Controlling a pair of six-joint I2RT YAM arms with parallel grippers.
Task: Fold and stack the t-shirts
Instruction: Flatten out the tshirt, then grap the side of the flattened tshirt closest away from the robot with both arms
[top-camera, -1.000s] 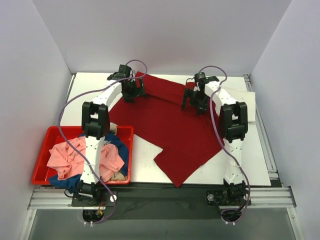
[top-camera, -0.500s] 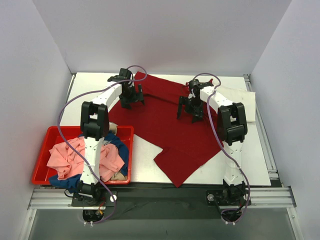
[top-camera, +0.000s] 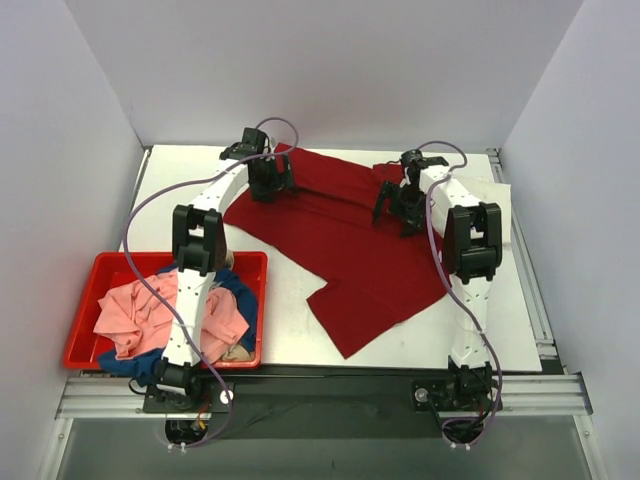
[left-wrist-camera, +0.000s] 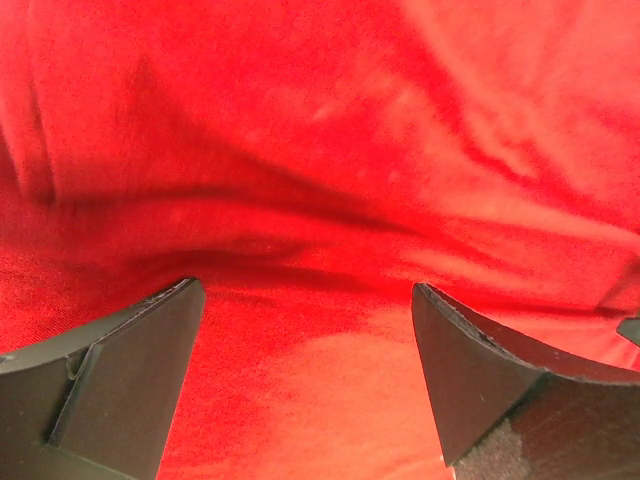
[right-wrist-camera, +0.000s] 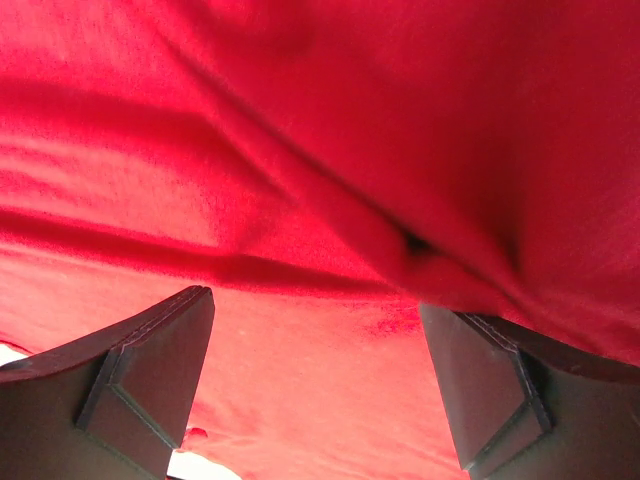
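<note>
On table (top-camera: 288, 305): 1 red t-shirt (top-camera: 345, 245) under left claw (top-camera: 270, 186), right claw (top-camera: 397, 210).

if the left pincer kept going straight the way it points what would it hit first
The dark red t-shirt: in the left wrist view its cloth fills everything ahead of the open left pincer. How near it lies is unclear.

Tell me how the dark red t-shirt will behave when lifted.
Probably floppy: the dark red t-shirt shows soft creases, so it should sag. Likely light, lying thin and flat. Pushed, it would probably bunch.
</note>
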